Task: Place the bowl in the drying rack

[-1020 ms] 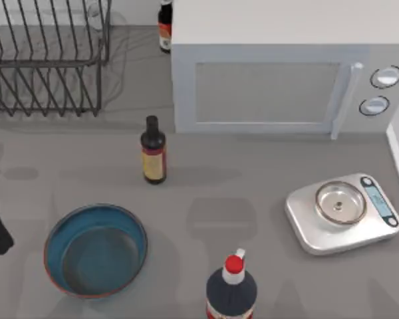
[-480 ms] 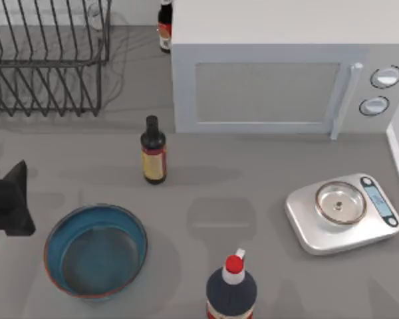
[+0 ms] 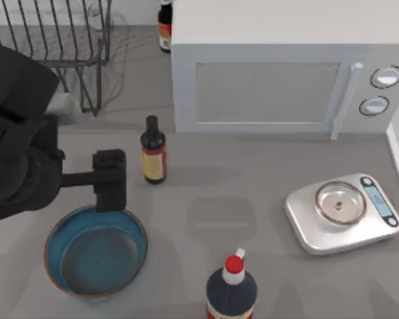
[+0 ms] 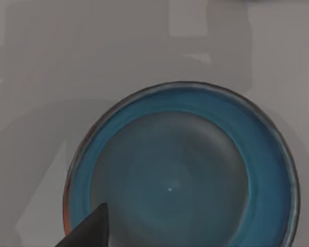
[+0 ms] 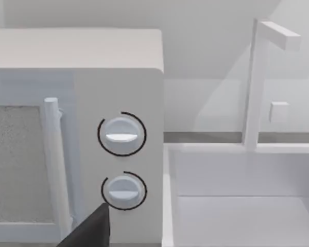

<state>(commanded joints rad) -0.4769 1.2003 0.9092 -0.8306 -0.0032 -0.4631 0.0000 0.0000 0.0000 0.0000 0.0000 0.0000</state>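
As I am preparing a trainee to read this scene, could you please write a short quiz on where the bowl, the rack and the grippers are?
1. True or false: the wide, blue-glazed round bowl already sits in the dark metal wire drying rack.
2. In the top view, which is nearest the left gripper? A) the silver kitchen scale; B) the dark brown glass bottle with a yellow label; C) the red-capped dark bottle.
3. Which appliance does the right gripper face?

Key: 1. False, it rests on the grey table. 2. B. 3. The white box-shaped microwave.
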